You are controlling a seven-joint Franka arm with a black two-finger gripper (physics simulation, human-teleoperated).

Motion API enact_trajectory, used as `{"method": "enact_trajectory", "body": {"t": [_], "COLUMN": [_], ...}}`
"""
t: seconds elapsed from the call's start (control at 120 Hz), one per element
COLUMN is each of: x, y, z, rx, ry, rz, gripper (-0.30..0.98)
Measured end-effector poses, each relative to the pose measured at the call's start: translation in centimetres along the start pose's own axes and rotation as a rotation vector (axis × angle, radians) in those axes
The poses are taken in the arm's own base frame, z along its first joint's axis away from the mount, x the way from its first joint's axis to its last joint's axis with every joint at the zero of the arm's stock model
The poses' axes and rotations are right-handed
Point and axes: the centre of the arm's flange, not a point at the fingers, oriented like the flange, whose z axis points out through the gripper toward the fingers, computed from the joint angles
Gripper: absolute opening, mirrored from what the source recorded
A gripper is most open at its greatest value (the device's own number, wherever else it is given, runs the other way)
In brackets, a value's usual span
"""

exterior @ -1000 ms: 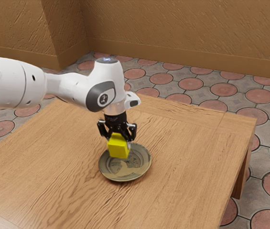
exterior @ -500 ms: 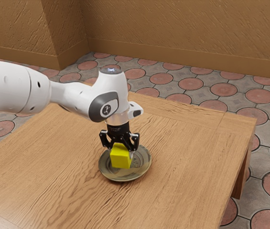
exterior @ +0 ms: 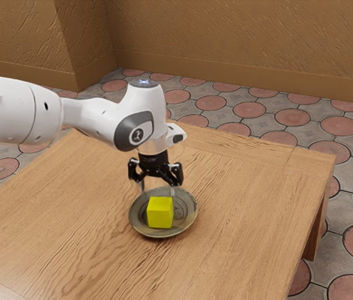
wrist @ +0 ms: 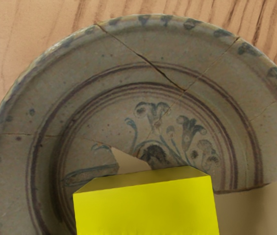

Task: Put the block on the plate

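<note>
Yellow block (exterior: pixel 160 213), just one, on one plate (exterior: pixel 186 217), one gripper (exterior: pixel 157 191) above

Rough brown walls (exterior: pixel 238 37), grey floor (exterior: pixel 343 211) with reddish round tiles (exterior: pixel 340 125), grained wooden table (exterior: pixel 245 200)

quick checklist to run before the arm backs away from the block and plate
1. Block on the plate: ok, the yellow block sits inside the rim of the plate.
2. Block level: ok, it looks upright, with no clear tilt.
3. Gripper open: ok, the gripper has its fingers spread wide, not clamping the block.
4. Plate steady: ok, it looks flat on the table, well in from the edges.
5. Plate sound: cannot tell, its crack-like lines may be real or just surface pattern.
</note>
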Motion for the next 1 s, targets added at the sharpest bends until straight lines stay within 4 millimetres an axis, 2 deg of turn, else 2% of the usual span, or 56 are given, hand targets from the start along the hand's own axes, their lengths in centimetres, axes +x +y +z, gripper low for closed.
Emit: {"method": "enact_trajectory", "body": {"t": [0.167, 0.3, 0.367, 0.442, 0.525, 0.667, 0.717, 0.775, 0.833, 0.942, 1.0], "x": [0.6, 1.3, 1.6, 1.6, 1.5, 2.2, 2.3, 2.5, 2.5, 2.0, 1.8], "y": [-0.4, -0.4, -0.5, -1.4, -2.9, -6.2, -8.7, -12.3, -15.0, -19.4, -20.6], "z": [-2.5, -7.4, -10.6, -13.9, -16.4, -21.5, -23.2, -24.5, -25.5, -27.8, -28.6], "rx": [-0.005, -0.020, -0.020, -0.018, -0.005, 0.018, 0.023, 0.027, 0.031, 0.038, 0.042], "ry": [0.017, 0.050, 0.069, 0.086, 0.086, 0.108, 0.114, 0.115, 0.115, 0.122, 0.119], "rz": [0.002, 0.016, 0.028, 0.040, 0.047, 0.050, 0.037, 0.011, -0.001, -0.017, -0.010], "gripper": [0.67, 0.68, 0.68, 0.68, 0.68, 0.68, 0.68, 0.69, 0.69, 0.69, 0.69]}}
